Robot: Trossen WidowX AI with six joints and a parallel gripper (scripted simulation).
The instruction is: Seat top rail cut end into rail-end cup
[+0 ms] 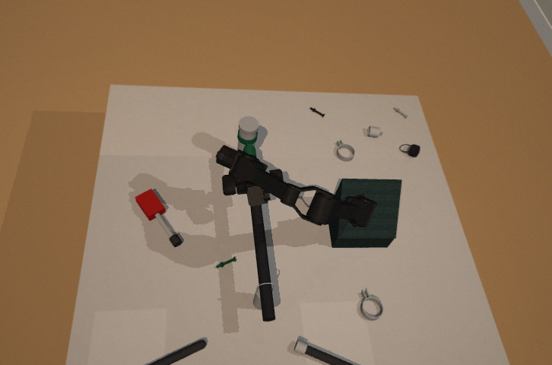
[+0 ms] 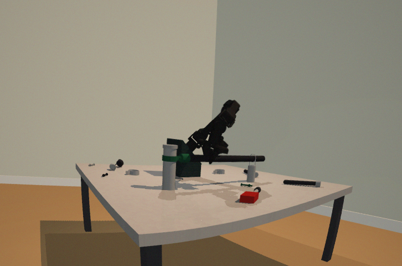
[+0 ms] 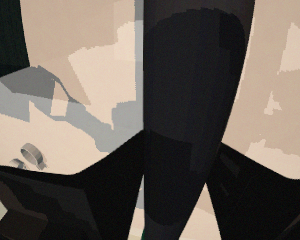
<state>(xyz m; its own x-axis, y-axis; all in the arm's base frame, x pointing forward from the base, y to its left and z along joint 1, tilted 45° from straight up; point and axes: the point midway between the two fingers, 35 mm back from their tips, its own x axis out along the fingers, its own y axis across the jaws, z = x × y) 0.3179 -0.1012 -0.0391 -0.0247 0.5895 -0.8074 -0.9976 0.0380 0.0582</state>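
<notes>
Our fingers, on the black parallel-jaw gripper [image 1: 255,193] [image 2: 211,160] [image 3: 173,138], are closed on the round black fence rail [image 1: 261,249] [image 2: 242,158] [image 3: 195,75], one on each side. We hold it nearer its cup-side end than its free end, and its long axis runs crosswise between our fingers, close to level.

Just beyond our fingers, toward the post, sits the green rail-end cup [image 1: 249,149] [image 2: 185,157] [image 3: 143,234]. The rail meets its mouth, but how deep the cut end goes we cannot tell. The remaining push, as we judge it, is straight along the rail's axis toward the post; any sideways or downward pull could bind the end on the cup's rim or drag the band.

Past the cup, the green brace band [image 1: 247,137] [image 2: 168,158] wraps the thick grey post [image 1: 240,148] [image 2: 169,175] high up, a little below its pale round cap [image 1: 248,123] [image 2: 169,146].

The other way, farther from our fingers, the thin wire loop [image 1: 265,284] [image 2: 250,161] rings the rail above the short grey post [image 1: 258,299] [image 2: 251,173]. We should keep the rail lined up through both before opening and backing off.
</notes>
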